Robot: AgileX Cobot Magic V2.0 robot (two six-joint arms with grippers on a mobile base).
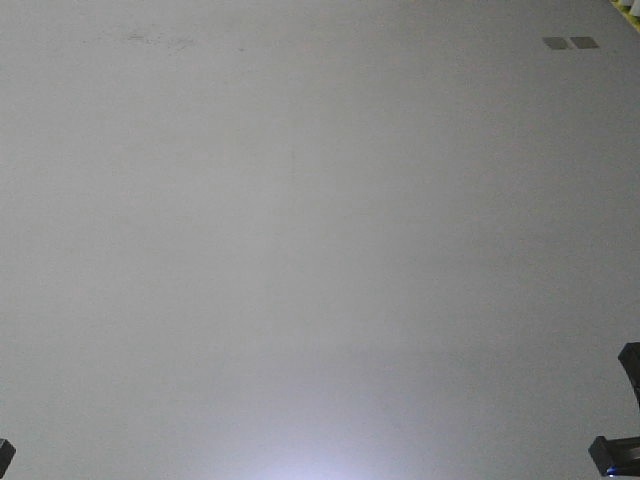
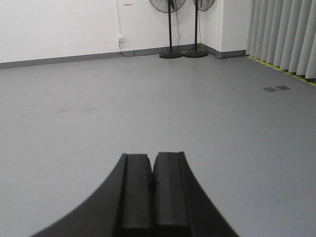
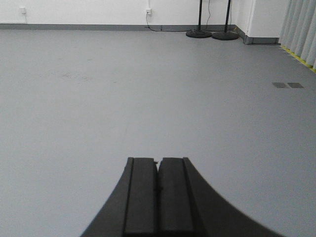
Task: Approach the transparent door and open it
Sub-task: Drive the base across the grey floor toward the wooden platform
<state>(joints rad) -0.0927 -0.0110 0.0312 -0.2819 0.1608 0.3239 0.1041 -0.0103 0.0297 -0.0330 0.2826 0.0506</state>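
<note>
Ahead, grey floor (image 2: pixel 148 98) runs to a white wall (image 2: pixel 59 24), two pedestal fans (image 2: pixel 171 54) and a pale curtain (image 2: pixel 281 34). Held low, the left gripper (image 2: pixel 152 159) and right gripper (image 3: pixel 158 160) are each clenched on nothing. Where the door stands cannot be told from any view.

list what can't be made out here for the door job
- Transparent door: appears in no view.
- Two fans: heads cut off by the top edge, left wrist view.
- Dark parts: cut off by the front view's right edge, so unclear what they are.
- Floor squares: too small to identify in any view.
</note>
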